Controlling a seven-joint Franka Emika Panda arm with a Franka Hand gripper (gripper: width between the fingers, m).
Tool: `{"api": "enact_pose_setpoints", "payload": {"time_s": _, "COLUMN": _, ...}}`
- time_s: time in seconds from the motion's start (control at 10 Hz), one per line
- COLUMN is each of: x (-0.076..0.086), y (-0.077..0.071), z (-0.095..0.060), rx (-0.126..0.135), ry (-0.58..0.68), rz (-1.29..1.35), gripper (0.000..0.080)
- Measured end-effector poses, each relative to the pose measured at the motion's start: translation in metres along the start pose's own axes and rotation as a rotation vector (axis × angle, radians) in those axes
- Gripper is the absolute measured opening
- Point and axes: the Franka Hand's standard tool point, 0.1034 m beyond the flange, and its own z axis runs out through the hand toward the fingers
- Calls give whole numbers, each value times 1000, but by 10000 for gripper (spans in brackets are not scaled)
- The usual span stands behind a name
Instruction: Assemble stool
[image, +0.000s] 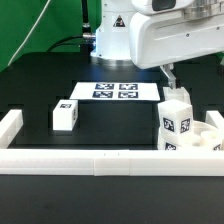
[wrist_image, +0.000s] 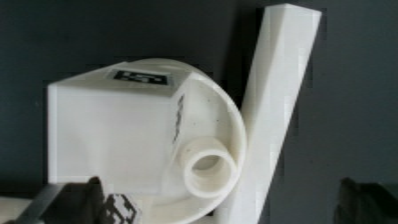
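The round white seat (image: 203, 140) lies in the exterior view's right front corner, against the rail. A white tagged leg (image: 178, 118) stands upright on it; tags show lower on its front too, and I cannot tell if that is a second leg. Another leg (image: 66, 115) lies loose on the table at the exterior view's left. My gripper (image: 172, 80) hangs to the right of the upright leg, open and empty. In the wrist view the seat (wrist_image: 214, 120) with a round socket (wrist_image: 214, 170), and the leg (wrist_image: 111, 110), lie near my gripper (wrist_image: 222, 205), whose fingers stand wide apart.
The white border rail (image: 100, 162) runs along the front and turns up at the exterior view's left (image: 12, 128); it also shows in the wrist view (wrist_image: 276, 100) beside the seat. The marker board (image: 115, 91) lies at the back centre. The arm's white base (image: 110, 40) stands behind it.
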Motion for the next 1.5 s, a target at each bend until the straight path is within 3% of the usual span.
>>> {"api": "enact_pose_setpoints", "payload": {"time_s": 0.2, "x": 7, "y": -6, "z": -3, "rx": -54, "ry": 11, "rz": -244, "gripper": 649}}
{"api": "enact_pose_setpoints", "payload": {"time_s": 0.6, "x": 6, "y": -1, "z": -1, "rx": -65, "ry": 6, "rz": -458, "gripper": 649}}
{"api": "enact_pose_setpoints", "payload": {"time_s": 0.9, "x": 3, "y": 6, "z": 2, "rx": -106, "ry": -24, "rz": -845, "gripper": 649}}
{"api": "enact_pose_setpoints", "payload": {"time_s": 1.5, "x": -3, "y": 13, "z": 7, "rx": -134, "ry": -78, "rz": -1249, "gripper": 649}}
